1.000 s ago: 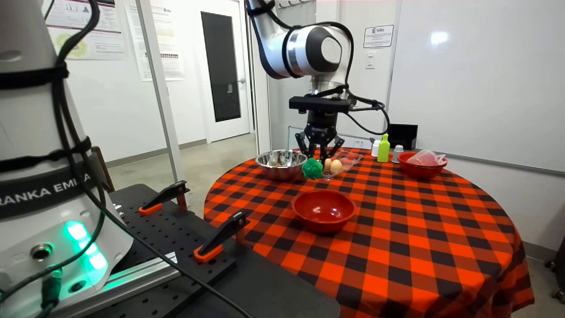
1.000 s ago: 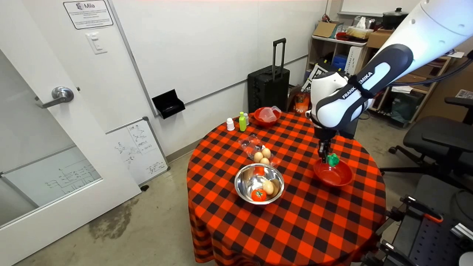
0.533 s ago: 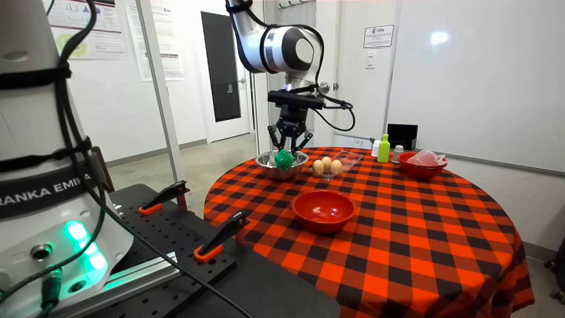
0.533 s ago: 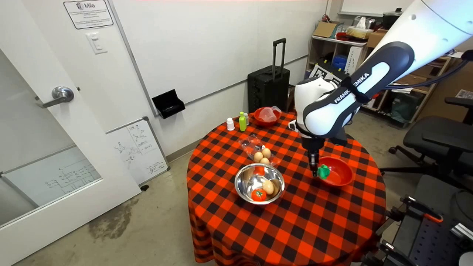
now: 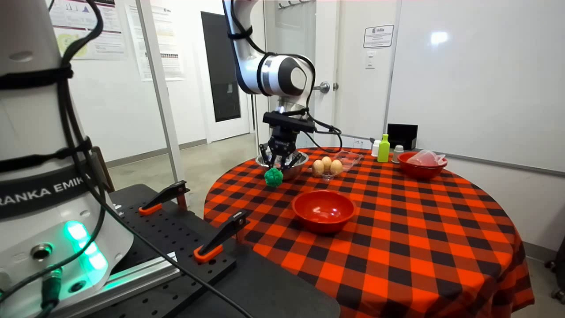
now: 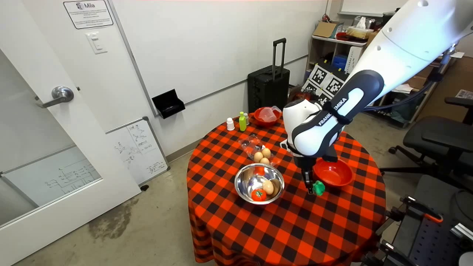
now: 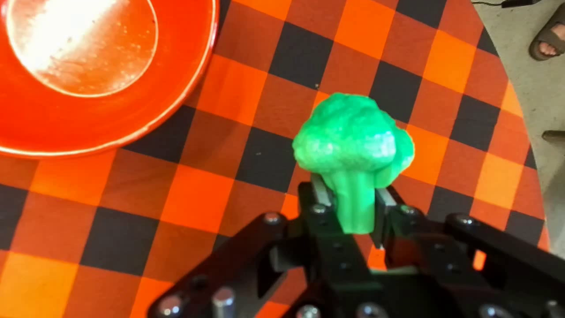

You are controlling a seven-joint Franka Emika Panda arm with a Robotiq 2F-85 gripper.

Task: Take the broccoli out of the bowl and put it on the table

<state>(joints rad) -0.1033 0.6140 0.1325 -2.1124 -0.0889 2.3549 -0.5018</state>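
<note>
The bright green broccoli is held by its stem between the fingers of my gripper. It shows in the wrist view, its head past the fingertips, and in an exterior view. My gripper is shut on it. The broccoli is outside the glossy red bowl, beside its rim, low over the checkered table. Whether it touches the cloth I cannot tell. The red bowl looks empty in an exterior view, and its rim fills the upper left of the wrist view.
A silver metal bowl with a tomato and an egg stands near the gripper. Eggs lie by a clear carton. A yellow-green bottle and a smaller red bowl with contents stand farther off.
My gripper has carried the broccoli from above the red bowl out past its rim and then down toward the tablecloth. The red bowl has stayed in place.
</note>
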